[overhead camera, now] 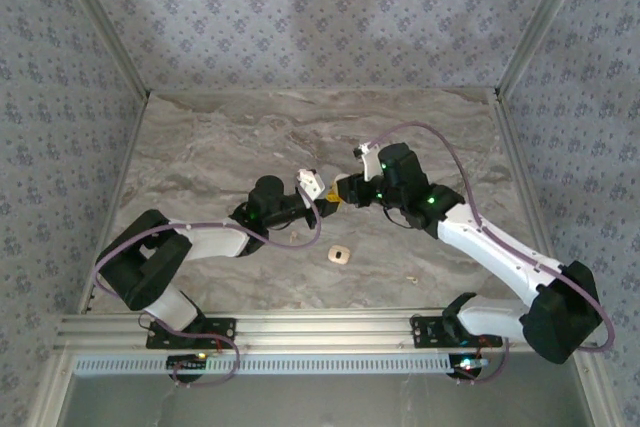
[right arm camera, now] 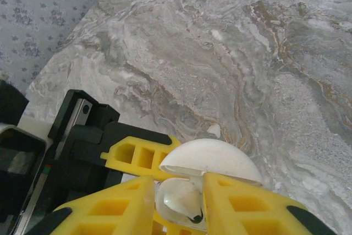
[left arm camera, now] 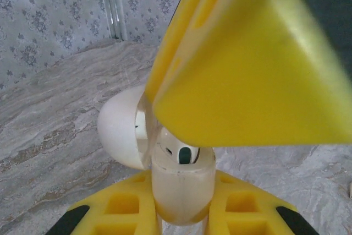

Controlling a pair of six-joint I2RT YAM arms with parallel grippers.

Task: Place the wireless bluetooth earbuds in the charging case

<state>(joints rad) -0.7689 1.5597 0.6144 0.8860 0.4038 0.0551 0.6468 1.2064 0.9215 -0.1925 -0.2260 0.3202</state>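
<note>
Over marble table (overhead camera: 420, 137), left pincer (overhead camera: 318, 197) clamps charging case (left arm camera: 181, 188), right pincer (right arm camera: 179, 202) opposite.

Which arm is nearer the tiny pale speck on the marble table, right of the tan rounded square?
Right. Its white forearm runs just right of the tiny pale speck; the left arm, holding the white charging case, lies left, beyond the tan rounded square.

White charging case (left arm camera: 181, 185); grey marbled table (overhead camera: 220, 147); floral grey walls (overhead camera: 300, 17).
</note>
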